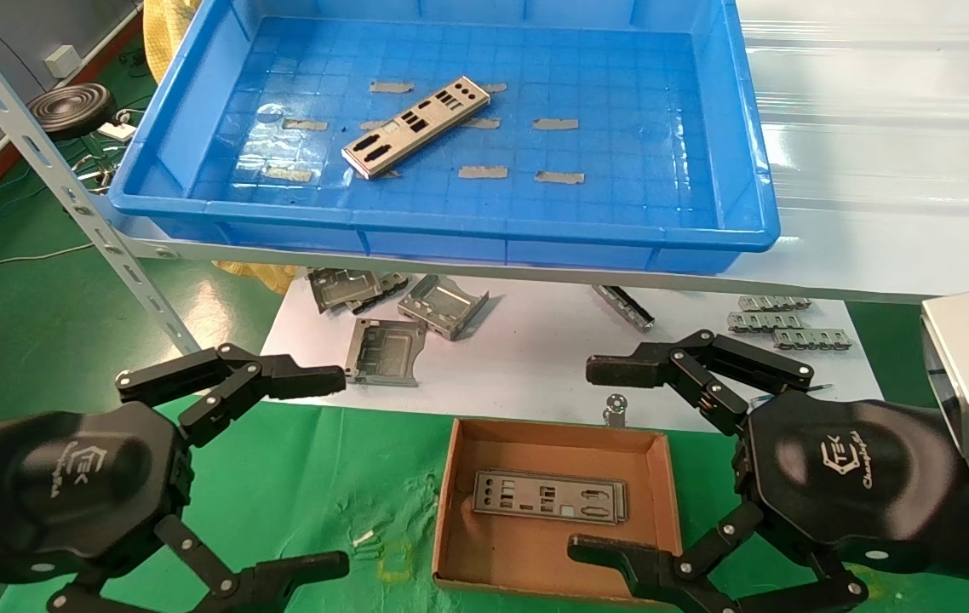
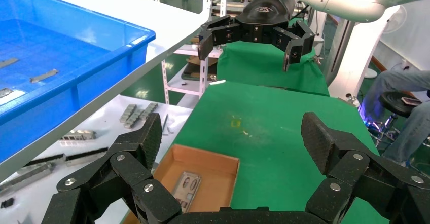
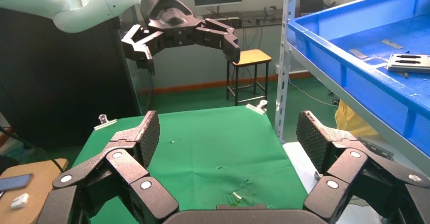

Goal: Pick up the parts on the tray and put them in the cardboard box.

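**Two plates boxed, one left on the tray**

One plate (image 1: 415, 126) lies flat on the tray (image 1: 740, 170) floor, skewed to the grid, towards the left-centre, with small grey strips (image 1: 554, 124) scattered round it. Some of them run partly under it, and a strip end touches its near corner.

Two other plates lie stacked flat in the box (image 1: 663, 485), roughly lengthwise, room left beside them. Box sits on the green cloth (image 1: 340, 477), below and in front of the tray shelf.

Right gripper (image 1: 588, 458) hangs over the box's right side, jaws spread wide, nothing in them. Left gripper (image 1: 341, 471) hovers over the cloth left of the box, also wide and empty. Neither touches anything.

White sheet (image 1: 536, 358) between shelf and box carries bent brackets (image 1: 442, 305); not ours.

Judgement: between cycles, pick of the last plate not yet begun. Next move calls for an arm lifting above the tray's front wall, reaching in, and turning the wrist to match the plate's slant. Plate is thin and flat on the floor, so the fingers must catch its long edges; slipping is the risk.
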You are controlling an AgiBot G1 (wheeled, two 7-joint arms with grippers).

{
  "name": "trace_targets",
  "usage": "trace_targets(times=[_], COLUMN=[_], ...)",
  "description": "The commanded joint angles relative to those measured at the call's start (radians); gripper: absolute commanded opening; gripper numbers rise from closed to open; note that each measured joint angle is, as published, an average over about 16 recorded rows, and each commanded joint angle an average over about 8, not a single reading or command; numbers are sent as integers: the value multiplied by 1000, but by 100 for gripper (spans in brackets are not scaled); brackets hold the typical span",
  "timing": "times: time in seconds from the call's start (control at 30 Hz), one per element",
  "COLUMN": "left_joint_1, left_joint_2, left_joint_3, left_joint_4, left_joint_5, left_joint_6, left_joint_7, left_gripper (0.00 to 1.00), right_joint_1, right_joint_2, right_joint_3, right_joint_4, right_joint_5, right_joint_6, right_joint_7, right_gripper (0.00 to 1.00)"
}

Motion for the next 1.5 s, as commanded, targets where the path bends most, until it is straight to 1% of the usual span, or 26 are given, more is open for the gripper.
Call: trace_targets(times=[0.03, 1.5], left_joint_1=[0, 0], left_joint_2=[0, 0], left_joint_3=[0, 0], left_joint_4=[0, 0], left_joint_5=[0, 0], left_joint_6=[0, 0], left_joint_7=[0, 0], left_gripper=[100, 100], right_joint_1=[0, 0], right_joint_2=[0, 0], right_joint_3=[0, 0], right_joint_4=[0, 0], right_joint_5=[0, 0], right_joint_6=[0, 0], right_joint_7=[0, 0], right_gripper=[100, 100])
